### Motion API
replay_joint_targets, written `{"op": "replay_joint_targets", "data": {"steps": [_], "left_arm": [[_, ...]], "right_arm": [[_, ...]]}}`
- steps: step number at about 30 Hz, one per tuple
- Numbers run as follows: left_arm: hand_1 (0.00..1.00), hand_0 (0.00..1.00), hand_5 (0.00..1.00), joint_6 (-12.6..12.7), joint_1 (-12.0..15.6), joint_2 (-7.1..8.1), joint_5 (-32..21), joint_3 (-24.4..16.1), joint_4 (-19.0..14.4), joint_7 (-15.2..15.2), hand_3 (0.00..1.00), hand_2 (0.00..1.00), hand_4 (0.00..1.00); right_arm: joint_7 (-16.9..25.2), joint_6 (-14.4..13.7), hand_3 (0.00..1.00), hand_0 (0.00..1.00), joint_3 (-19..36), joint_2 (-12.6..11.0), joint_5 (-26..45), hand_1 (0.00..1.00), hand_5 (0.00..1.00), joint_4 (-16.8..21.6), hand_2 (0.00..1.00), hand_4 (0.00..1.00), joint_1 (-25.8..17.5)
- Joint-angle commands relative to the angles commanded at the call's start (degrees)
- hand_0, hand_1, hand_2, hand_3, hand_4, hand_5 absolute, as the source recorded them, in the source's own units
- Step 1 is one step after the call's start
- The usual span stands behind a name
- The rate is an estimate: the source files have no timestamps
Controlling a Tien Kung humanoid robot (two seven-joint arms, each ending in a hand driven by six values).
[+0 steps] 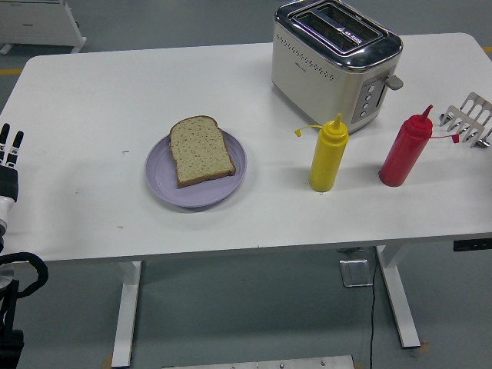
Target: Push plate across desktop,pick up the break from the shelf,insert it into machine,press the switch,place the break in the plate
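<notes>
A lab or workshop hall: a bare grey floor (231, 323) surrounds the white counter (92, 100), with white equipment (38, 23) at 11 o'clock.

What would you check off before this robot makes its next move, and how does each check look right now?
1. Slice of brown bread lies flat on the round lilac plate: ok.
2. Silver two-slot toaster has empty slots: ok, as far as the view into them shows.
3. Toaster lever position: cannot tell.
4. Yellow squeeze bottle and red squeeze bottle stand upright, apart from the plate: ok.
5. Metal toast rack at the table's right edge holds no bread: ok.
6. Left hand rests at the white table left edge, holding nothing: ok. Right hand: not in view.
</notes>
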Motion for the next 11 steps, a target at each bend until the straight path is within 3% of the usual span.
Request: {"op": "replay_joint_targets", "data": {"steps": [11], "left_arm": [[0.885, 0.823, 0.998, 0.04, -0.09, -0.06, 0.01, 0.0, 0.2, -0.03, 0.783, 0.891, 0.63]], "right_arm": [[-0.13, 0.08, 0.735, 0.825, 0.21, 0.09, 0.07, 0.777, 0.54, 0.0, 0.748, 0.363, -0.07]]}}
